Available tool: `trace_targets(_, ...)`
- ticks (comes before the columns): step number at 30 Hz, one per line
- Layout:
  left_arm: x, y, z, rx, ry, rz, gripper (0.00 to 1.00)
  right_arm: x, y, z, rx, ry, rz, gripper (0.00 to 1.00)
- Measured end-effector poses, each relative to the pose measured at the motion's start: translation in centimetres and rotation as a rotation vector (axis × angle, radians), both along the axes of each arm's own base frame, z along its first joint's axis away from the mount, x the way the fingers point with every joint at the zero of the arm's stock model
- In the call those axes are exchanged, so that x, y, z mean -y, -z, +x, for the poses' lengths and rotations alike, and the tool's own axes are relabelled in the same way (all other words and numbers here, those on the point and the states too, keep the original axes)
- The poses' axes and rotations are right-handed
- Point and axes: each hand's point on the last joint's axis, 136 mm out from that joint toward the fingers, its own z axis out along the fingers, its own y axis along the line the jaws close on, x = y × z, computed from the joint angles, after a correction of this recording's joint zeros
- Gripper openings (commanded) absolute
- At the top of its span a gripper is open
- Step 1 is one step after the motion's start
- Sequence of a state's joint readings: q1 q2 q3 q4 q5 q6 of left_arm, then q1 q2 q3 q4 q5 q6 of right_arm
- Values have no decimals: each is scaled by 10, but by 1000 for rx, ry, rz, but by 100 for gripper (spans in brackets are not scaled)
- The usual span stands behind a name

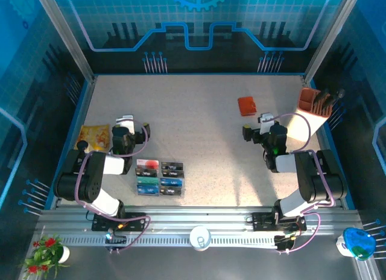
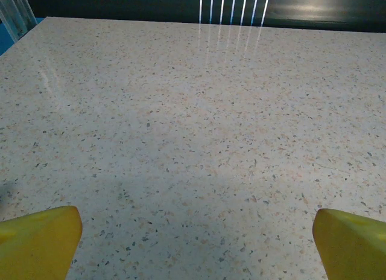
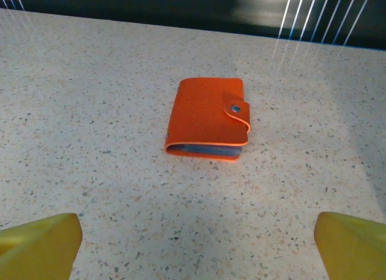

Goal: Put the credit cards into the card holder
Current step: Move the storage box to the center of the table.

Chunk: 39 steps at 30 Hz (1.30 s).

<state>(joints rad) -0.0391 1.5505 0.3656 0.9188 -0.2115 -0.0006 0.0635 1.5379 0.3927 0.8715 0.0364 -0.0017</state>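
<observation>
Left fingers (image 2: pixel 36 241), spread wide and empty, hung over bare desk (image 2: pixel 193 111); credit cards (image 1: pixel 160 176) lay nearby to their right; card holder (image 3: pixel 208 119) sat snapped shut ahead of my right fingers (image 3: pixel 353 244), likewise wide and empty. Risk, I judged: nudging the closed holder could skid it away.

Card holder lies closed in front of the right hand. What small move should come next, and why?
Probably ease the right hand forward toward the card holder: the hand is open and empty, the holder lies closed straight ahead on the table, and it must be opened before the credit cards can go in.
</observation>
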Motion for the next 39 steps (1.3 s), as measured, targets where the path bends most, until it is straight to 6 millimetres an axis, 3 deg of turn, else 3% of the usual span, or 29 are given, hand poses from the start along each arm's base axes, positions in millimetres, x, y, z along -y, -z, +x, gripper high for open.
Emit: trace_targets(39, -1, 0, 0, -1, 11, -9, 99, -3, 0, 0, -1, -16, 7, 100)
